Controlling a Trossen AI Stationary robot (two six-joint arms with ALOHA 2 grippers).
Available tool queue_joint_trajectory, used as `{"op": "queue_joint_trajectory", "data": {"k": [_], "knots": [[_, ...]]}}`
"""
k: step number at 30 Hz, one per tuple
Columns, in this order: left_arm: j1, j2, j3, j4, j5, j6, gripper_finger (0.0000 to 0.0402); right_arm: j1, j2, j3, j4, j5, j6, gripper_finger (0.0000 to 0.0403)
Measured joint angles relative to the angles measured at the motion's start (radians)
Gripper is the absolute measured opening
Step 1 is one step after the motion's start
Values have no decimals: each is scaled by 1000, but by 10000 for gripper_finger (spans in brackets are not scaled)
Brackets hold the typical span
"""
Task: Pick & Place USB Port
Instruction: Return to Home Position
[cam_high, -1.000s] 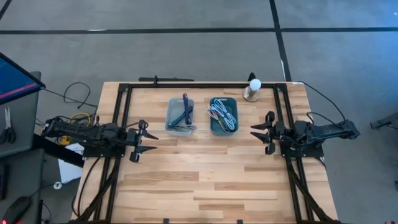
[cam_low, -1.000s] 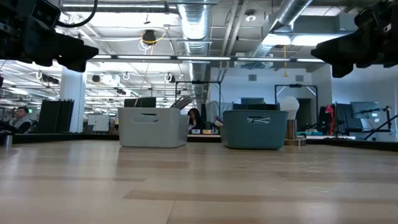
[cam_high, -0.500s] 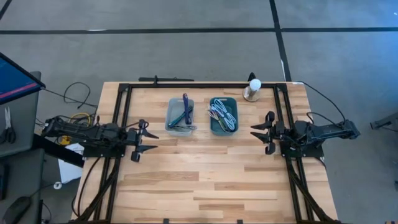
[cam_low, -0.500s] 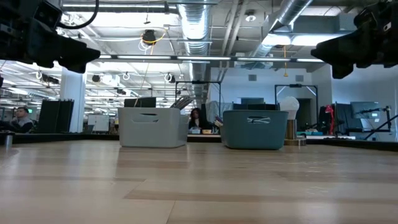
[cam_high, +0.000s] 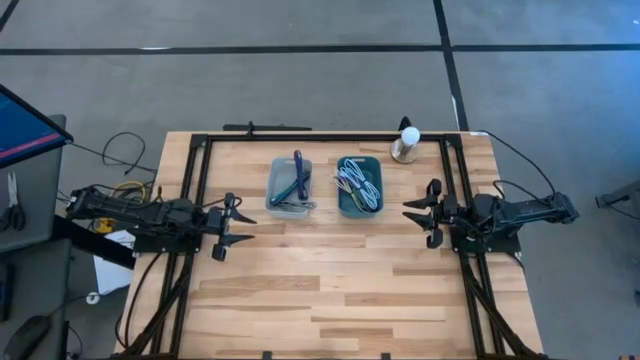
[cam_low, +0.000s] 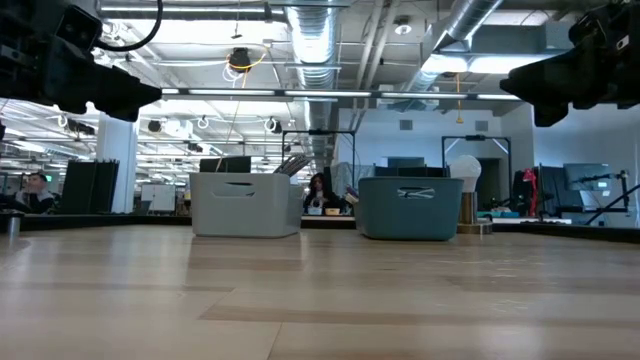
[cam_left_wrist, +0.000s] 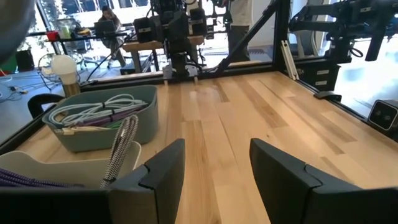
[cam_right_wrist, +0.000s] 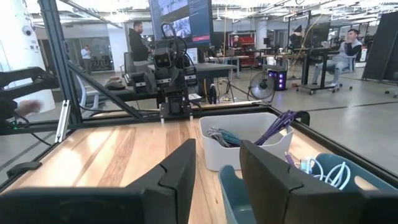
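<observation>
Two bins stand side by side toward the table's far edge. The pale grey bin (cam_high: 290, 187) holds purple and braided cables (cam_left_wrist: 121, 149). The teal bin (cam_high: 360, 186) holds white and grey cables (cam_left_wrist: 93, 112). My left gripper (cam_high: 236, 223) hovers open above the bare wood left of the grey bin, pointing toward the table's right. My right gripper (cam_high: 412, 217) hovers open to the right of the teal bin, pointing left. Each wrist view shows the fingers apart with nothing between them: left gripper (cam_left_wrist: 214, 168), right gripper (cam_right_wrist: 217, 171).
A small stand with a white ball (cam_high: 407, 141) sits near the far right corner. A black frame (cam_high: 200, 160) runs along the table's left, right and far sides. Bare wood (cam_high: 330, 290) stretches between the arms and toward the near edge. People sit in the room beyond.
My left gripper has crept a little toward the table's right, closer to the grey bin, staying open and at the same height. The right arm and both bins have kept still.
</observation>
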Motion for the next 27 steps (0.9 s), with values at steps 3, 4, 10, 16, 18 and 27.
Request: {"op": "queue_joint_trajectory", "data": {"k": [3,4,10,16,18,27], "knots": [[0,11,0,1,0,0,182,0,0,0,0,0,0,118],[0,15,0,0,0,0,182,0,0,0,0,0,0,118],[0,41,0,0,0,0,182,0,0,0,0,0,0,118],[0,74,0,1,0,0,182,0,0,0,0,0,0,118],[0,86,0,1,0,0,182,0,0,0,0,0,0,118],[0,135,0,1,0,0,182,0,0,0,0,0,0,118]]}}
